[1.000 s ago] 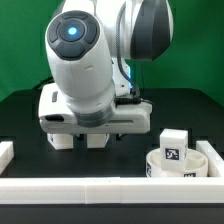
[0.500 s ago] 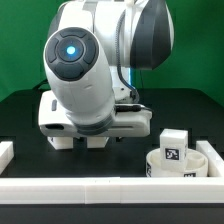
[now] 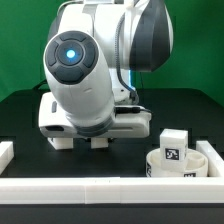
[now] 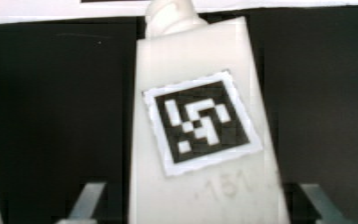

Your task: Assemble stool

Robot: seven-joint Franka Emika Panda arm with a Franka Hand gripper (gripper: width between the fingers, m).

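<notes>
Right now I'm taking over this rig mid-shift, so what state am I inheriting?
The pincer is open and low over the table, its fingers either side of a lying leg with gaps showing, so no grip.
The seat lies at the exterior view's right, with a second leg standing in it.
Done: one leg seen fitted.
Left: grasp this leg, then fit the remaining legs to the seat.

Square black-and-white tag (image 4: 202,122) on the leg (image 4: 185,60); faint embossed marks beneath, unreadable.

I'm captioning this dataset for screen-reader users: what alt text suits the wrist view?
A white stool leg bearing a black-and-white square tag fills the frame against the black table, between the gripper's open fingers.
</notes>
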